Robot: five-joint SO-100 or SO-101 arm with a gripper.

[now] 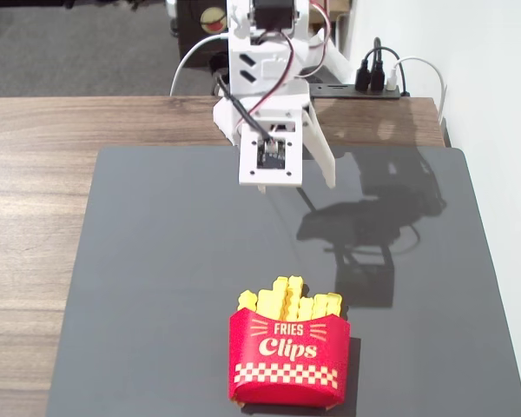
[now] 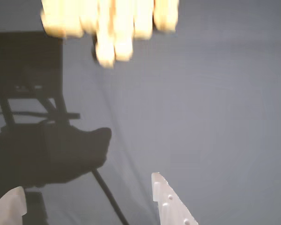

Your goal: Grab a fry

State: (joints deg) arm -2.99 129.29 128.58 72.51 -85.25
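Fixed view: dark mat on wood table, red carton at near edge, yellow fries lying flat inside, gripper hovering well behind. Wrist view only: jaws apart, fingertips over bare mat, fries blurred at top edge.

Flat dark-grey rectangular mat: lies on the bench, covering most of its near and right area in the fixed view.

Wood-grain brown bench: bare along the left side and far edge.

Red cardboard-style carton with white "Fries Clips" lettering and checkered band: lies flat on the mat, near edge, slightly right of centre.

Black power strip with plugged black and white cables: far right, against the white wall.
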